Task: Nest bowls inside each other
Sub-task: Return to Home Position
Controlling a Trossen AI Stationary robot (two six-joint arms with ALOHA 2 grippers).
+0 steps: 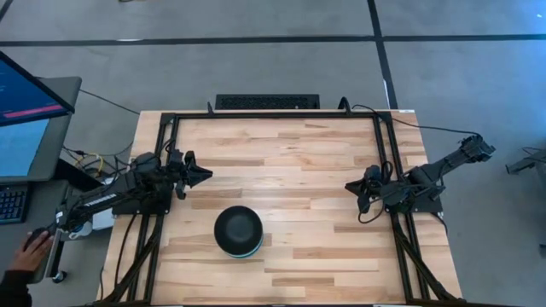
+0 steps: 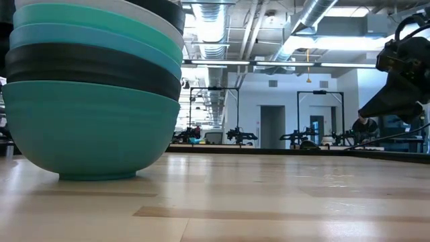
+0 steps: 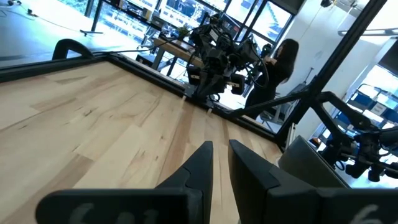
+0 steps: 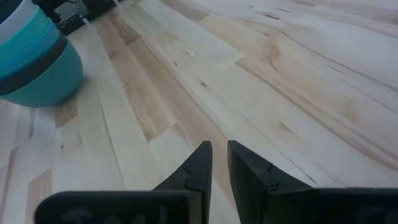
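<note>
At front-centre of the surface (image 1: 299,162), high view: stack of nested bowls (image 1: 238,231), black one uppermost, standing free. Risk, judged: a low sweep by either arm could clip the stack and shove it; margin looks ample. Left arm (image 1: 141,189) folded low at left edge, right arm (image 1: 409,189) at right edge, both pointing inward.

Low view: teal bowl (image 2: 87,128) at bottom, rims seated level.

Left wrist view: left jaws almost together, thin slit, empty.

Right wrist view: right jaws likewise, empty.
</note>
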